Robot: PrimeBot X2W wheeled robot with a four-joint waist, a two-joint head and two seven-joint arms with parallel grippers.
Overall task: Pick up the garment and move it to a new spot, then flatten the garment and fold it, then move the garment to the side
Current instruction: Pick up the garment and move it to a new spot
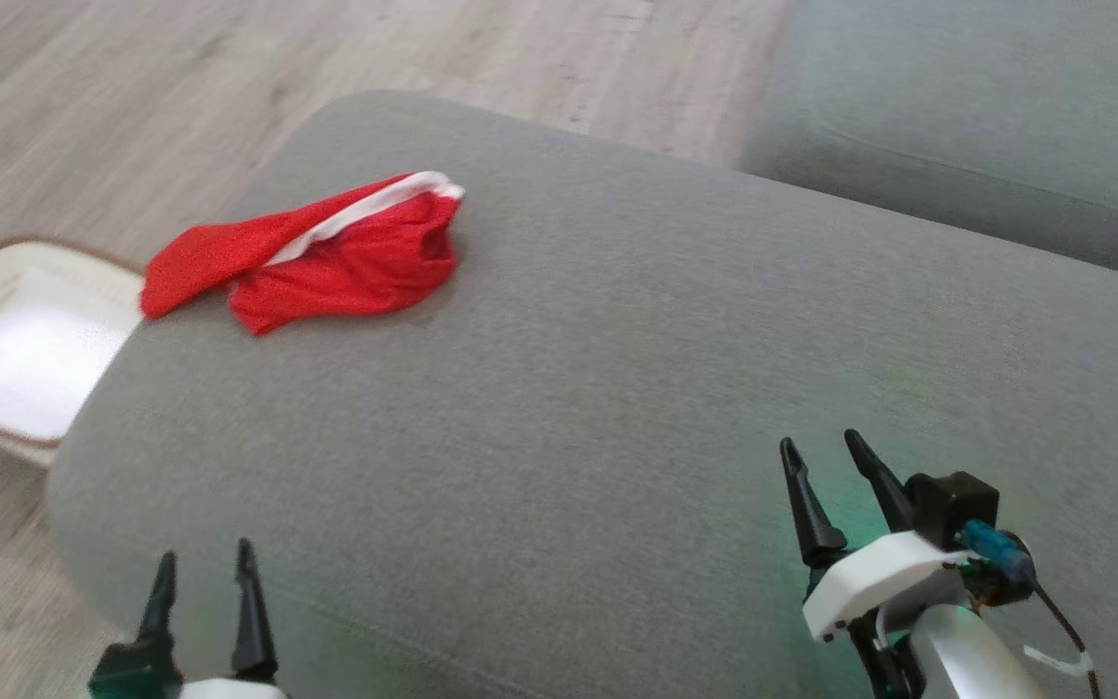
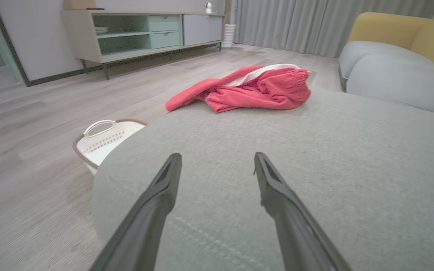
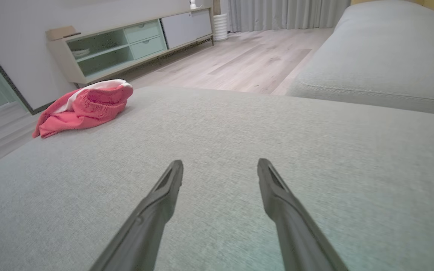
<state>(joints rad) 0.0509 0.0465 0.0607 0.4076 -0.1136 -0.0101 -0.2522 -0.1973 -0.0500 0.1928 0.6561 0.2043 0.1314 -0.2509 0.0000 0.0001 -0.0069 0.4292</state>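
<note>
While L hand (image 1: 207, 549), R hand (image 1: 821, 438) hang released, garment (image 1: 345, 257) crumpled on cushion (image 1: 617, 388); L wrist view adds sideboard (image 2: 141, 32)

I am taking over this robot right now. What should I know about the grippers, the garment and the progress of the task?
Left gripper: open, empty, over the near left edge of the grey cushion.
Right gripper: open, empty, over the cushion's near right part.
Red garment: crumpled at the cushion's far left edge, apart from both grippers; a white basket stands on the floor beside that edge.
Done: nothing that shows.
Left: pick up and move, flatten, fold, set aside.
</note>
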